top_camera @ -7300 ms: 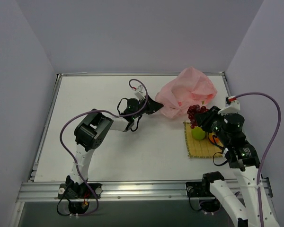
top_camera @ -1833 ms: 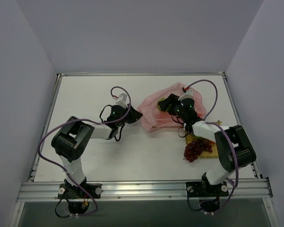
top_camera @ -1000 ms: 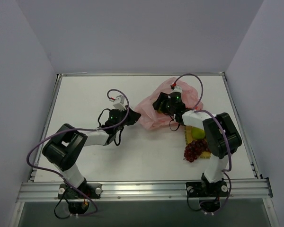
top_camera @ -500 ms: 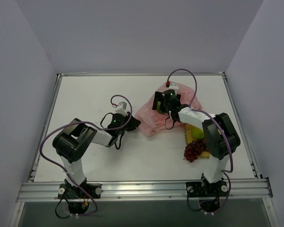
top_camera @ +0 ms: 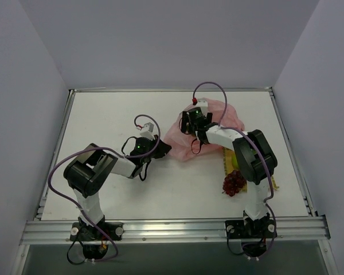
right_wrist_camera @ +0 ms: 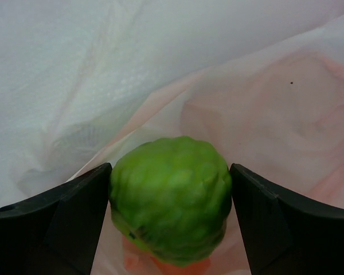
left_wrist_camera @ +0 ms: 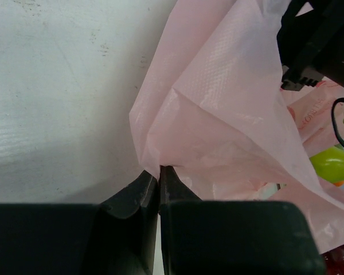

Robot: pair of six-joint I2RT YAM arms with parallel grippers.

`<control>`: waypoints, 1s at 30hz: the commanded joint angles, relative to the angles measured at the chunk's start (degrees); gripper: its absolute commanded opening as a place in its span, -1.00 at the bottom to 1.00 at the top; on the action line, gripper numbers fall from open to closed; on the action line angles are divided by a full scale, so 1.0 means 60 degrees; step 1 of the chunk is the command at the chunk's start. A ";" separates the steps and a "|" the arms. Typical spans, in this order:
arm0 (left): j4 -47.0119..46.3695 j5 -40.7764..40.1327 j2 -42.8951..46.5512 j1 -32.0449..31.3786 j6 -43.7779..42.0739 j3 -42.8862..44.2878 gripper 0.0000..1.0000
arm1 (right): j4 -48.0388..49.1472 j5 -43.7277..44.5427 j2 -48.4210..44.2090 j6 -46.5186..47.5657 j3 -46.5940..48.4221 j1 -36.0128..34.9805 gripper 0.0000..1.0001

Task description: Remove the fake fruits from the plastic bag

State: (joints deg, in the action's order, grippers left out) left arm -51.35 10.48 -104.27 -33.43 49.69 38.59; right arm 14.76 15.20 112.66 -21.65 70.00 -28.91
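The pink plastic bag (top_camera: 226, 114) lies crumpled at the table's back right. My left gripper (top_camera: 162, 148) is shut on its near-left edge; in the left wrist view the jaws (left_wrist_camera: 159, 172) pinch a fold of the film (left_wrist_camera: 229, 120). My right gripper (top_camera: 188, 123) is inside the bag. Its two fingers are at the sides of a bumpy bright green ball (right_wrist_camera: 169, 212), and the right gripper (right_wrist_camera: 170, 169) is closing on it. An orange-green mango (left_wrist_camera: 332, 163) shows beyond the bag. The dark red grape bunch (top_camera: 234, 182) lies outside the bag.
A yellow woven mat (top_camera: 226, 164) lies under the right forearm, with the grapes at its near edge. White walls close in the table on three sides. A metal rail (top_camera: 172, 229) runs along the near edge.
The right gripper has moved left, deeper into the bag, over the last second. The left gripper has drawn back slightly toward the near left, still pinching the bag's edge.
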 commanded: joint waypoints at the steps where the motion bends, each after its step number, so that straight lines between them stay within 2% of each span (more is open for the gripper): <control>1: -0.0465 0.0113 -0.0039 -0.0082 0.0038 0.0043 -0.95 | -0.0073 0.0411 0.0339 0.0151 0.0579 0.0027 0.54; 4: -0.0465 0.0128 -0.0024 -0.0082 0.0009 0.0029 -0.95 | 0.0014 0.0688 0.0034 0.0209 0.0522 -0.0089 0.40; 10: -0.0435 0.0114 -0.0039 -0.0068 0.0009 0.0175 -0.95 | -0.0088 0.1142 -0.1064 0.0517 0.0054 -0.0294 0.45; 12: -0.0421 0.0085 -0.0010 -0.0068 0.0009 0.0204 -0.95 | -0.0102 0.1158 -0.1344 0.0576 -0.0195 -0.0280 0.33; 13: -0.0406 0.0055 0.0005 -0.0082 0.0024 0.0219 -0.95 | -0.0160 0.1114 -0.1577 0.0576 -0.0254 -0.0295 0.19; 16: -0.0274 0.0026 0.0049 -0.0053 0.0009 0.0336 -0.95 | -0.0249 0.0939 -0.2090 0.0503 -0.0460 -0.0280 0.19; 19: -0.0259 -0.0018 0.0064 0.0020 0.0096 0.0467 -0.95 | -0.0452 0.0441 -0.2544 0.0444 -0.0562 -0.0280 0.23; 23: -0.0201 -0.0164 0.0268 0.0079 0.0156 0.0731 -0.95 | -0.0761 -0.1413 -0.3277 0.0342 -0.0884 -0.0192 0.23; 27: -0.0098 -0.0209 0.0284 0.0166 0.0112 0.1375 -0.95 | -0.0820 -0.2400 -0.4842 -0.0082 -0.1908 -0.0280 0.22; 30: -0.0245 -0.0281 0.0094 0.0181 0.0126 0.1800 -0.95 | -0.1140 -0.1820 -0.7238 -0.0404 -0.2889 -0.0309 0.20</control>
State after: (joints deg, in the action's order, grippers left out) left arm -50.41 10.02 -104.53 -32.84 50.15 44.91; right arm 9.89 4.82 81.43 -21.61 55.92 -30.48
